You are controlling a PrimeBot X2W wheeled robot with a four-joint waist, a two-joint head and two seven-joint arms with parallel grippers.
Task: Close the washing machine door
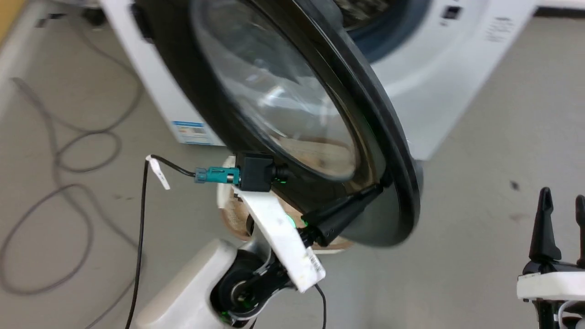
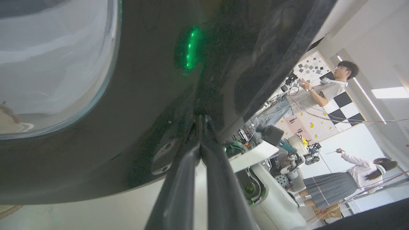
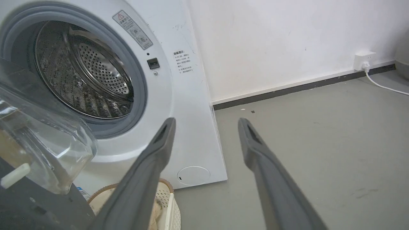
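1. I read the washing machine door as open. It stands swung out at an angle to the white front of the washing machine.

2. In the right wrist view the porthole is uncovered, and the steel drum and the grey gasket are exposed. The door's glass bowl sits at the lower left of that view, in front of the opening.

3. The left gripper is clenched, with nothing between its fingers. In the left wrist view the two fingers converge to one point. That point meets the glossy black ring of the door, beside the glass.

4. From the head view I place this contact on the lower part of the ring, near the door's free edge. A green light reflects in the black surface above the tips.

5. The right gripper is released. Its fingers are spread and point up at the lower right of the head view, well apart from the door. It holds nothing.

6. A cream perforated basket sits on the floor at the foot of the machine, below the open door. Loose cables lie on the floor at the left of the head view.

7. In the background of the left wrist view a person stands at equipment, and a second person stands lower in that view.
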